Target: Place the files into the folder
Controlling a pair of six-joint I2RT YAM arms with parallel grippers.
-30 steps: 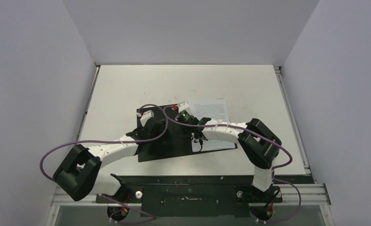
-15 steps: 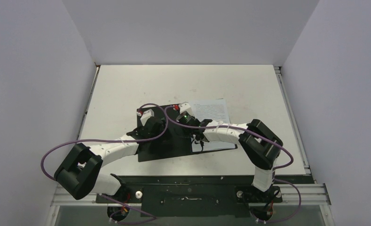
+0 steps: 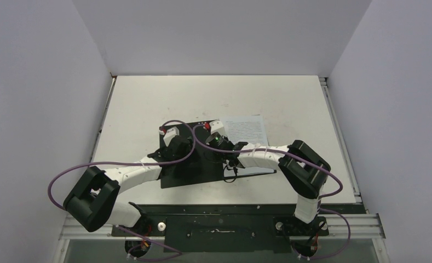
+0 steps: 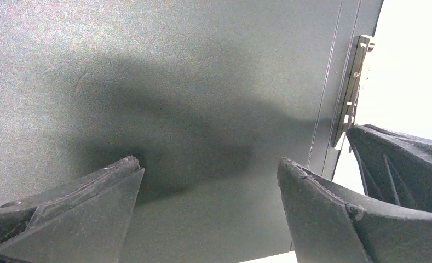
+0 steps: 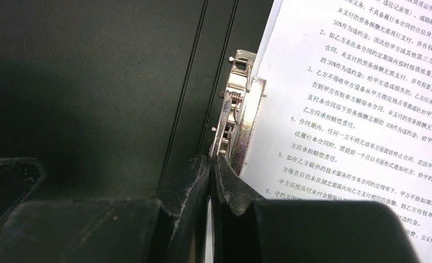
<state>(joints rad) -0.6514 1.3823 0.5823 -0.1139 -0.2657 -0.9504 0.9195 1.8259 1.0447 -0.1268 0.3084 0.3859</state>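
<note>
The folder (image 3: 183,174) lies open on the table, black inside up. The files (image 3: 248,128), white sheets with black text, lie on its right half. My left gripper (image 4: 208,170) is open and empty, low over the left black inside (image 4: 175,82). My right gripper (image 5: 211,161) is shut, its tips right at the near end of the metal spine clip (image 5: 235,109); I cannot tell whether it pinches the clip. The files (image 5: 356,109) lie just right of the clip. In the top view the left gripper sits over the folder's left half, the right one over its middle.
The pale table (image 3: 148,98) extends beyond the folder on all sides. Grey walls close in the left, right and back. A black base plate (image 3: 219,219) with both arm mounts runs along the near edge. Purple cables loop off both arms.
My right wrist has shifted slightly nearer along the spine. The left arm has barely moved.
</note>
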